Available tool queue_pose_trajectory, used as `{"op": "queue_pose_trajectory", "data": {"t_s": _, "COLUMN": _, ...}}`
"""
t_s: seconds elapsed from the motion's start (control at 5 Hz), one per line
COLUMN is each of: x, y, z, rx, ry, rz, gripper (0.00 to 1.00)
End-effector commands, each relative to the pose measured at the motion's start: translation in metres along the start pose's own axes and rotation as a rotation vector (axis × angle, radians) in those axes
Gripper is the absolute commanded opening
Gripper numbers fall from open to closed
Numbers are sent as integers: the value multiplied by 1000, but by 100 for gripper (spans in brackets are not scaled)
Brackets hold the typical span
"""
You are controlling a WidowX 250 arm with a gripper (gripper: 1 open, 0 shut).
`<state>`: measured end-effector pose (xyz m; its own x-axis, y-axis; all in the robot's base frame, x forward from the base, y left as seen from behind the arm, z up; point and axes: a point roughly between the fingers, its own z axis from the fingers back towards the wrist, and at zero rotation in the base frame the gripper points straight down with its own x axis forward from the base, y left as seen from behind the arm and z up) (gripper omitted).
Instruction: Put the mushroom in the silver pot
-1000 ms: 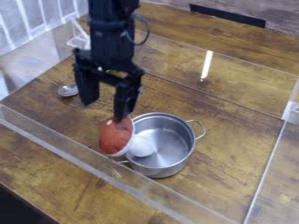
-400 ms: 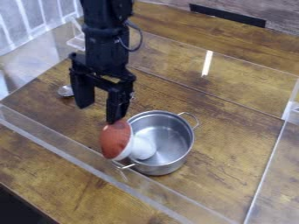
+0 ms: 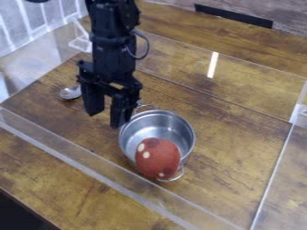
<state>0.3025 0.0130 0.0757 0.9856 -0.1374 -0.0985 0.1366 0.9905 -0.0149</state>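
Wooden table [image 3: 240, 99]; mushroom [image 3: 157, 157] on near rim of silver pot [image 3: 157, 137], stem hidden; pincer [image 3: 106, 111] open, empty.

High oblique view over table [image 3: 228, 81]

The mushroom [image 3: 157, 158] was leaning on the left rim of the silver pot [image 3: 157, 140] a second ago, with its red cap out over the edge and its white stem inside. Now it rests on the near rim of the pot, cap up, and you can see its pale spots. The gripper [image 3: 109, 105] had its two black fingers spread wide apart before, and now they are still just as far apart, with nothing between them, just left of the pot.
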Motion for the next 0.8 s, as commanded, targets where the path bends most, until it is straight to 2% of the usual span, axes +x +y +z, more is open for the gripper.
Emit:
{"op": "queue_pose_trajectory", "data": {"t_s": 0.0, "x": 10, "y": 4, "z": 14, "rx": 8, "ry": -55, "rz": -29, "gripper": 100}}
{"op": "queue_pose_trajectory", "data": {"t_s": 0.2, "x": 13, "y": 6, "z": 15, "rx": 8, "ry": -56, "rz": -54, "gripper": 100}}
{"op": "queue_pose_trajectory", "data": {"t_s": 0.6, "x": 14, "y": 4, "z": 30, "rx": -1, "ry": -71, "rz": -32, "gripper": 100}}
